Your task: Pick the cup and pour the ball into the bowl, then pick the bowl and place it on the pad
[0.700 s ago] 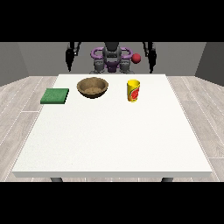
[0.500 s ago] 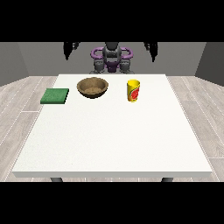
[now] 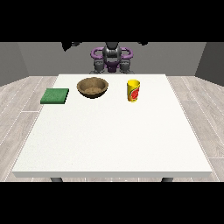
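Observation:
A yellow cup point(image 3: 133, 90) with a red mark stands upright at the table's far right of centre. A brown wooden bowl point(image 3: 92, 87) sits to its left, and nothing shows inside it. A green pad point(image 3: 55, 96) lies flat near the table's left edge. No ball shows anywhere, and the cup's inside is hidden. The robot's arms are raised high and spread wide. Only a dark bit of the hand at the view's left point(image 3: 70, 44) and of the hand at the view's right point(image 3: 143, 43) shows at the scene's top edge, both far above the objects.
The white table point(image 3: 113, 140) stretches wide towards the camera, with the three objects in a row along its far side. The robot's torso point(image 3: 112, 59) stands behind the far edge. Grey plank floor surrounds the table.
Both arms have swung up, from beside the torso to the scene's top edge. A red ball seen by the hand at the view's right 0.7 s ago no longer shows.

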